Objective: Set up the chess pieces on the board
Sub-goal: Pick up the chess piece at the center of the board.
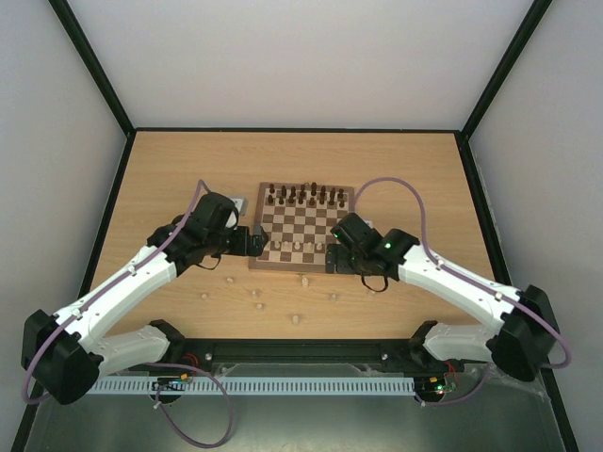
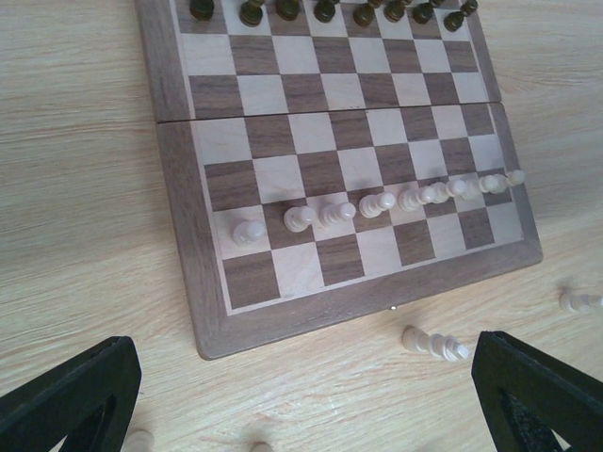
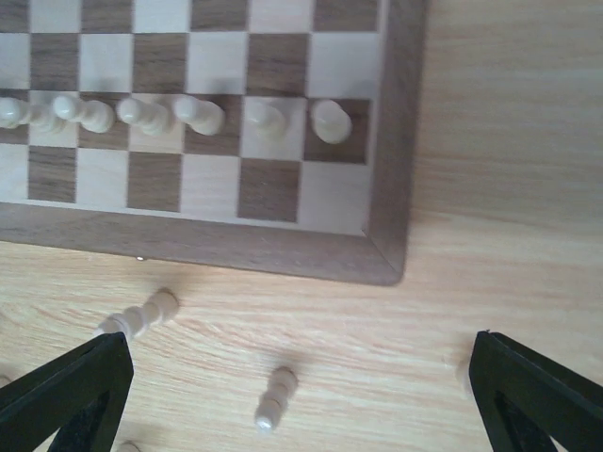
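Left claw (image 2: 301,405) and right claw (image 3: 301,400) gape wide, empty. Dark chessmen (image 1: 303,196) occupy the far rows of the board (image 2: 188,282); pale pawns (image 2: 377,202) line their rank; the nearest rank is bare, its pale pieces (image 3: 273,400) lying loose on the tabletop (image 1: 188,169) nearby.

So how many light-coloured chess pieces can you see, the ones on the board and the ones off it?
Standing pale pieces, in a row on the board: 8
Loose pale pieces on the table: 8
Total pale: 16
The dark pieces at the far end are too small to count.
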`<state>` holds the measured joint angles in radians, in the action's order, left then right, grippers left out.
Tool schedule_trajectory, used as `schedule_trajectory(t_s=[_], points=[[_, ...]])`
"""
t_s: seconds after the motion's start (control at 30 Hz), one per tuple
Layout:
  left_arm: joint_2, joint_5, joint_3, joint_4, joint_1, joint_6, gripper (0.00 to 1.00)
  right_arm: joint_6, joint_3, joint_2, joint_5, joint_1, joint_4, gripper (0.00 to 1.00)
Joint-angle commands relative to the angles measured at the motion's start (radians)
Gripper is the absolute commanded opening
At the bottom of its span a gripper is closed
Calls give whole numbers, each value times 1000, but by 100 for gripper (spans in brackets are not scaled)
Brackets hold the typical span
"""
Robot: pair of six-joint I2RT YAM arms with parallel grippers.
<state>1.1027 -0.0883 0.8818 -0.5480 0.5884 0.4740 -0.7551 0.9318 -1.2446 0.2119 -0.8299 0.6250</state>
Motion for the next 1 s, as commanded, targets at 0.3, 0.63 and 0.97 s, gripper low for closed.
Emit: schedule_trajectory(t_s=[0.3,0.63,0.97], points=[[22,-138,13,35,-6,-58,99,-289,-209,133,60,-2,160,82],[31,-166,2,57,-7,-63,99,-294,-299,110,63,17,95,65],[35,-156,2,56,-6,-63,100,-240,-338,105,35,68,39,38]])
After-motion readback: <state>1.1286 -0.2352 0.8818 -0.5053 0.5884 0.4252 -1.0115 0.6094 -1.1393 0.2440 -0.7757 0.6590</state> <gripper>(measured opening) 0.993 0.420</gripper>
